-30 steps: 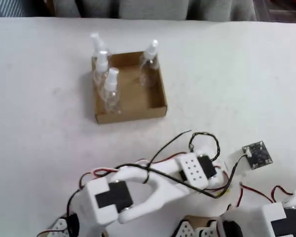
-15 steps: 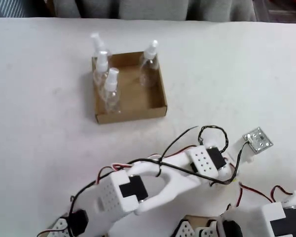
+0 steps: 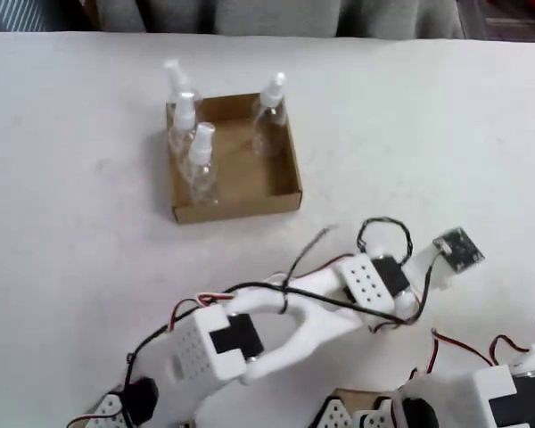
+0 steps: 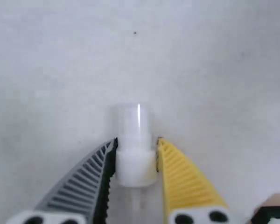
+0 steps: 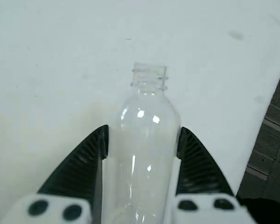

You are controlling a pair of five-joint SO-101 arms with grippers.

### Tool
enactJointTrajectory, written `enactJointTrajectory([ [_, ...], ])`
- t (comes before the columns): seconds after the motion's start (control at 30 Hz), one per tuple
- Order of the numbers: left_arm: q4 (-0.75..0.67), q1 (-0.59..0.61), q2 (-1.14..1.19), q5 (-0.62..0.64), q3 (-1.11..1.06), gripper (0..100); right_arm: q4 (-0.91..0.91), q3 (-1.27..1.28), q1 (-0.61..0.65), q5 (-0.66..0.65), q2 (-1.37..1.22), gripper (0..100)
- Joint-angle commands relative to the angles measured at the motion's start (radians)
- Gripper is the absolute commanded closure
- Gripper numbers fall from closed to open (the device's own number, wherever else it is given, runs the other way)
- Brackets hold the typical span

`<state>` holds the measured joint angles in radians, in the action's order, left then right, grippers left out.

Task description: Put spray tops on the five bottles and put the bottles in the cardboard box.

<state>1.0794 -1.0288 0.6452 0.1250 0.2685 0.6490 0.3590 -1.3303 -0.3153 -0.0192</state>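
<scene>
At the table's [image 3: 428,107] front, the outstretched left gripper [image 4: 136,143] clamps a white plastic spray top [image 4: 130,122]; the right gripper [image 5: 143,130] holds a clear plastic bottle [image 5: 144,163]

Counter [image 3: 428,116] — white, matt, faintly grainy. Cardboard box [image 3: 238,205]: brown, dull paperboard. Bottle [image 5: 141,149] — clear glossy plastic. Spray top [image 4: 133,161]: smooth white plastic, translucent cap. Left jaws ribbed plastic, grey and yellow; right jaws matt black.

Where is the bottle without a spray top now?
In the right wrist view, the bottle is clamped between the fingers of the right gripper, its open neck pointing away from the gripper, with the white table behind it.
</scene>
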Motion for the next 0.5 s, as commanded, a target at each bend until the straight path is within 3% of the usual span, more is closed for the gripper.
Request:
enactJointTrajectory([
  [0.0,0.155,0.094,-0.232,0.0,0.037,98,0.008,-0.014,-0.007,-0.011,0.073,96.7],
  [0.17,0.216,0.136,-0.383,-0.003,-0.038,98,0.124,-0.012,0.018,-0.009,0.223,96.6],
  [0.27,0.213,0.143,-0.49,-0.077,-0.141,98,0.209,-0.009,0.059,-0.005,0.317,96.7],
  [0.47,0.094,0.179,-0.78,-0.103,-0.414,98,0.381,-0.009,0.206,-0.002,0.484,96.7],
])
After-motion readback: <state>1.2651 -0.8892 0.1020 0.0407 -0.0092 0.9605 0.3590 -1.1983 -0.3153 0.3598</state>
